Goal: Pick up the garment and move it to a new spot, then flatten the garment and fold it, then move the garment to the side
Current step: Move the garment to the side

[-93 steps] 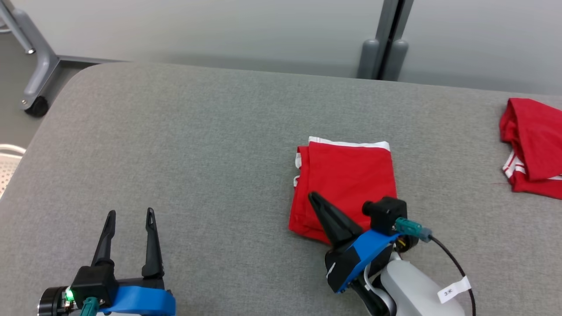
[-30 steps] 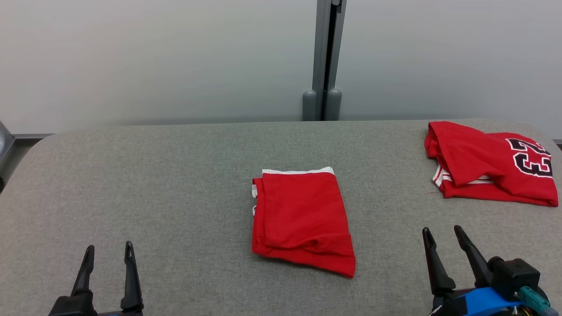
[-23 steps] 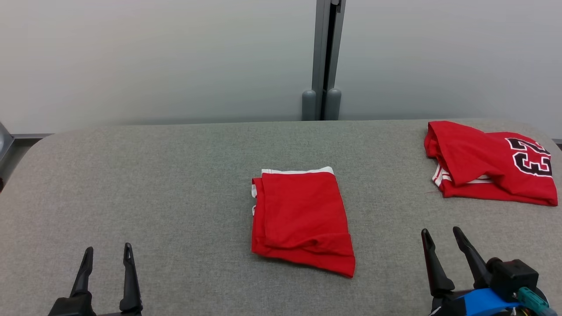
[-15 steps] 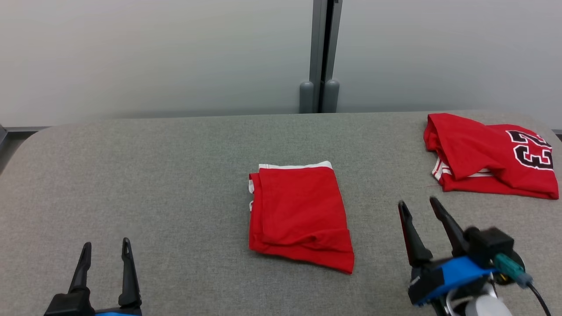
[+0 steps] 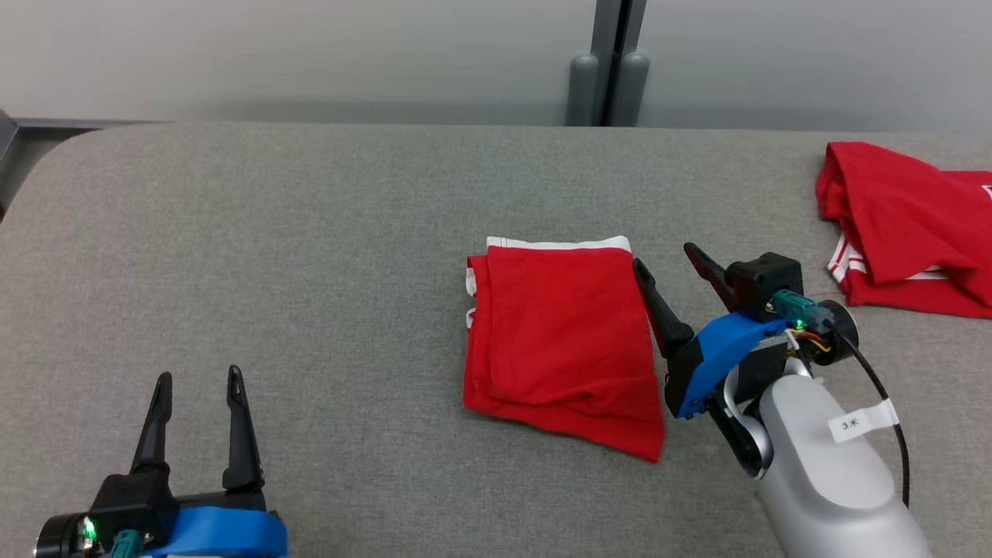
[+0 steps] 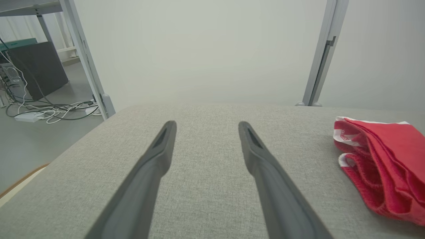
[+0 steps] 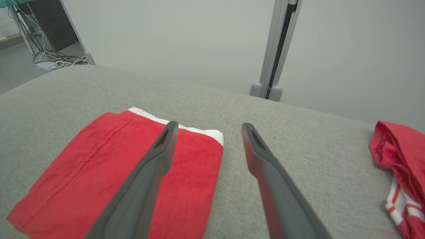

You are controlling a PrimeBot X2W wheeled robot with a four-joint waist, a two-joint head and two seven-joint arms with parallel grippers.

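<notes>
A folded red garment (image 5: 562, 341) with a white hem lies mid-table on the grey cloth surface (image 5: 310, 256); I see it too in the right wrist view (image 7: 109, 172) and at the right edge of the left wrist view (image 6: 385, 169). My right gripper (image 5: 665, 260) hovers open at the garment's right edge, one finger over the red cloth, the other over bare table, as the right wrist view (image 7: 207, 127) shows. My left gripper (image 5: 198, 380) stands open and empty at the lower left, far from the garment; its own view (image 6: 206, 126) shows bare table between the fingers.
A second red jersey (image 5: 907, 225) with white stripes lies crumpled at the far right (image 7: 401, 172). A grey post (image 5: 608, 62) stands behind the table against a pale wall. Cables and a frame leg (image 6: 86, 59) are on the floor to the left.
My right arm has swung left and forward to the garment's right edge. The head camera has tilted down and shifted. The left gripper and both garments have stayed put.
</notes>
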